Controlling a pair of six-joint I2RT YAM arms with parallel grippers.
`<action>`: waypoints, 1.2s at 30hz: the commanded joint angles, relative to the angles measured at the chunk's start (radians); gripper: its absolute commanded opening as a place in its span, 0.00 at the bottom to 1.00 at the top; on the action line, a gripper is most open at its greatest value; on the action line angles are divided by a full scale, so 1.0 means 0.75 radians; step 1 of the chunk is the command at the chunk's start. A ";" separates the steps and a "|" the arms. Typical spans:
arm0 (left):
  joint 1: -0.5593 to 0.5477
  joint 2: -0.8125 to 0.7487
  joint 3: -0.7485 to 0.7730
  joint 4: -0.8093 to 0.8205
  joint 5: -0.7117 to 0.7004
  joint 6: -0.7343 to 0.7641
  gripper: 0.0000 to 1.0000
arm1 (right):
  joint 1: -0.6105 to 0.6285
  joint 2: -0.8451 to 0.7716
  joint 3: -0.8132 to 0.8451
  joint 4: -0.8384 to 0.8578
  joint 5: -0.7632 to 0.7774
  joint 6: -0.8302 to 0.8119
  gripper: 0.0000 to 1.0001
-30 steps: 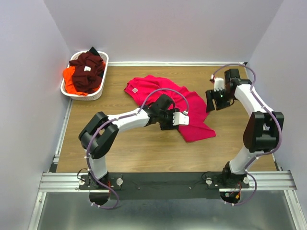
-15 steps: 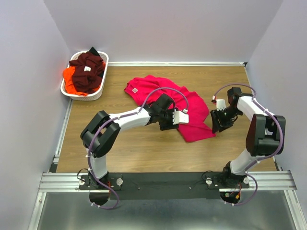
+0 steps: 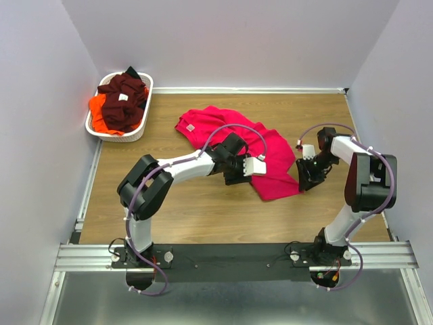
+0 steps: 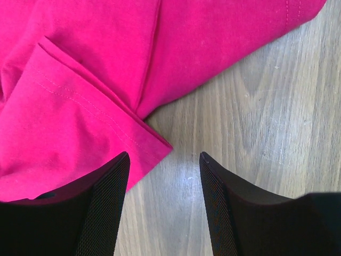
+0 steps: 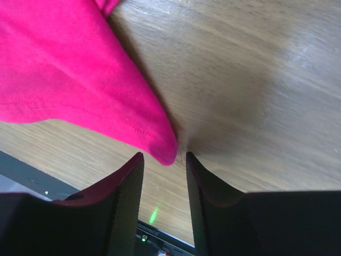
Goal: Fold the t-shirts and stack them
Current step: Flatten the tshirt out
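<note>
While the bright pinkish-red t-shirt (image 3: 223,123) lies rumpled at the middle of the wooden table (image 3: 183,210) in the top view, both grippers sit at its lower edge. The left gripper (image 4: 162,160) has its 2 fingers spread, a sleeve-hem corner just between the tips (nothing pinched). The right gripper (image 5: 164,157) is parted more narrowly, a hem corner at its mouth, unclamped. A dark maroon t-shirt (image 3: 123,101) and an orange t-shirt (image 3: 99,116) fill the white basket (image 3: 128,137) at upper left.

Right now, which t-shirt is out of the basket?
The pinkish-red t-shirt, lying on the table; the maroon t-shirt and orange t-shirt sit in the white basket.
</note>
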 commanded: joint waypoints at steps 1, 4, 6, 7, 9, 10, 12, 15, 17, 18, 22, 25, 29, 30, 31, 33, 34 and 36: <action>-0.002 0.019 0.041 -0.026 -0.026 -0.011 0.63 | -0.002 0.044 -0.028 0.051 -0.017 -0.002 0.43; -0.002 0.019 0.045 -0.026 -0.036 -0.009 0.63 | -0.002 0.057 -0.034 0.066 -0.010 -0.004 0.40; -0.004 0.025 0.047 -0.034 -0.036 -0.011 0.63 | -0.002 0.059 -0.038 0.072 -0.008 -0.002 0.40; -0.002 0.029 0.049 -0.036 -0.038 -0.011 0.63 | -0.002 0.063 -0.038 0.078 -0.008 -0.002 0.40; -0.002 0.039 0.049 -0.036 -0.040 -0.011 0.64 | -0.002 0.071 -0.046 0.088 -0.002 0.002 0.35; -0.002 0.042 0.049 -0.038 -0.042 -0.011 0.64 | -0.002 0.071 -0.048 0.090 -0.004 0.002 0.32; -0.002 0.050 0.054 -0.036 -0.046 -0.017 0.64 | -0.002 0.071 -0.048 0.096 -0.010 0.000 0.16; -0.002 0.064 0.064 -0.038 -0.058 -0.021 0.64 | -0.002 0.063 -0.046 0.094 -0.012 0.000 0.01; -0.002 0.072 0.074 -0.038 -0.064 -0.029 0.64 | -0.002 0.050 -0.042 0.094 -0.016 -0.010 0.00; -0.004 0.082 0.080 -0.040 -0.064 -0.031 0.64 | -0.002 0.046 -0.042 0.092 -0.016 -0.010 0.00; -0.002 0.105 0.105 -0.028 -0.079 -0.046 0.64 | -0.002 0.026 -0.042 0.092 -0.019 -0.012 0.01; -0.004 0.134 0.121 -0.030 -0.099 -0.052 0.64 | -0.002 0.016 -0.038 0.090 -0.019 -0.010 0.01; -0.002 0.172 0.135 -0.044 -0.126 -0.048 0.64 | -0.002 0.010 -0.028 0.086 -0.014 -0.008 0.00; -0.002 0.187 0.133 -0.053 -0.128 -0.046 0.63 | -0.002 0.005 -0.026 0.084 -0.010 -0.008 0.00; -0.004 0.191 0.131 -0.055 -0.132 -0.048 0.62 | -0.002 0.003 -0.024 0.084 -0.010 -0.008 0.00; -0.004 0.205 0.127 -0.061 -0.138 -0.048 0.57 | -0.002 0.001 -0.018 0.080 -0.010 -0.008 0.01; -0.004 0.209 0.123 -0.063 -0.142 -0.050 0.54 | -0.002 -0.003 -0.016 0.080 -0.012 -0.010 0.00; -0.004 0.221 0.127 -0.089 -0.146 -0.048 0.39 | -0.002 -0.011 -0.012 0.074 -0.014 -0.012 0.01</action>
